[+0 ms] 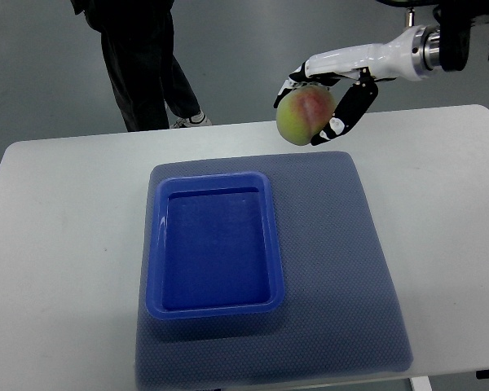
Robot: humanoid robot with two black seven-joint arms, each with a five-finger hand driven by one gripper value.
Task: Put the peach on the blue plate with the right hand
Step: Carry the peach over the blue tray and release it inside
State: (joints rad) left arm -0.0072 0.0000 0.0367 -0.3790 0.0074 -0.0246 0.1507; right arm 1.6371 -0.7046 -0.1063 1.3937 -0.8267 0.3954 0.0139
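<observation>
The right hand [324, 98] held the peach [304, 114] in curled fingers above the table's [57, 220] far edge (past the mat [350, 269]), apart from the blue plate [215, 244].

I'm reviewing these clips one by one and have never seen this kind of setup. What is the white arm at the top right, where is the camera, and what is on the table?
There is one camera, looking steeply down from the robot's own side. The white and black arm entering from the right ends in the robot's right hand, whose black fingers grasp a round green-yellow peach with a red blush, held above the table's far edge. The white table carries a blue-grey textured mat, and on it sits an empty rectangular blue plastic plate, shaped like a shallow tray. The left arm is out of view. A person's legs in dark trousers stand beyond the table.
</observation>
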